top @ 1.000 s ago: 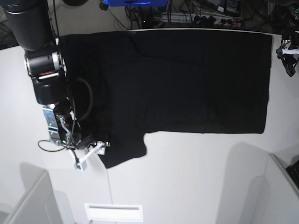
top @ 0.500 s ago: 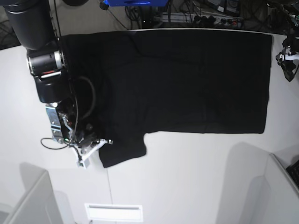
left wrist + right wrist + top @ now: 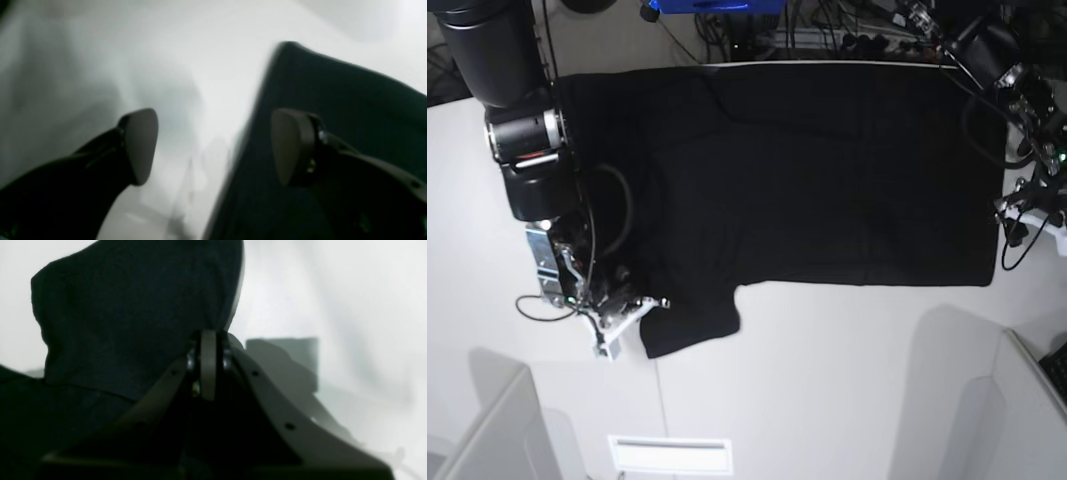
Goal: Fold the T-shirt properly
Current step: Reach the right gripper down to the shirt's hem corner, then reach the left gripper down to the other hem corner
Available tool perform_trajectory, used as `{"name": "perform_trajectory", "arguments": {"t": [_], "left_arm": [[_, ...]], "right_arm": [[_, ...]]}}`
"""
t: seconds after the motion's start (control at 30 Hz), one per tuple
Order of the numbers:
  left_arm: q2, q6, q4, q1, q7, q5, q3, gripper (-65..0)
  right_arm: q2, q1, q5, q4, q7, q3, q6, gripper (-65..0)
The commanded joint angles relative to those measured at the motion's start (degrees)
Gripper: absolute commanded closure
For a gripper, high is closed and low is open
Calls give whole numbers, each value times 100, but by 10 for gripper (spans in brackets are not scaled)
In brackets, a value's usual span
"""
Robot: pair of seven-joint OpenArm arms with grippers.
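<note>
T-shirt (image 3: 827, 170) lying flat across upper centre of table (image 3: 827, 380) | right gripper (image 3: 642, 308) pinching sleeve hem, lower left | left gripper (image 3: 1012, 215) hovering released by right edge

Robotics lab bench, by the look of it. A plain white worktable (image 3: 827, 380) carries two black articulated robot arms (image 3: 522, 140), exposed wiring along them. Behind the table's far edge lies a tangle of dark cables and power strips (image 3: 847, 35), detail blurred, beside a blue plastic object (image 3: 702, 5).
</note>
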Motion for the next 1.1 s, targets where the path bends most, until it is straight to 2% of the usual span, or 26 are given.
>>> {"name": "perform_trajectory", "arguments": {"t": [0.0, 0.23, 0.47, 0.73, 0.9, 1.07], "left_arm": [[-125, -12, -122, -327, -129, 40, 71, -510], [-432, -12, -1766, -1479, -199, 128, 168, -510], [-819, -12, -3243, -1989, -1175, 119, 1021, -510], [-995, -3, -4808, -2569, -1940, 119, 1592, -510], [-1004, -3, -5010, -2569, -2160, 119, 1909, -510], [-995, -3, -5027, -2463, -2177, 102, 1891, -507]], "right_arm": [[33, 172, 22, 54, 29, 36, 12, 0], [60, 172, 22, 54, 29, 36, 12, 0], [77, 172, 22, 54, 29, 36, 12, 0], [77, 181, 22, 54, 29, 36, 12, 0], [86, 181, 22, 54, 29, 36, 12, 0], [86, 172, 22, 54, 37, 36, 12, 0]]}}
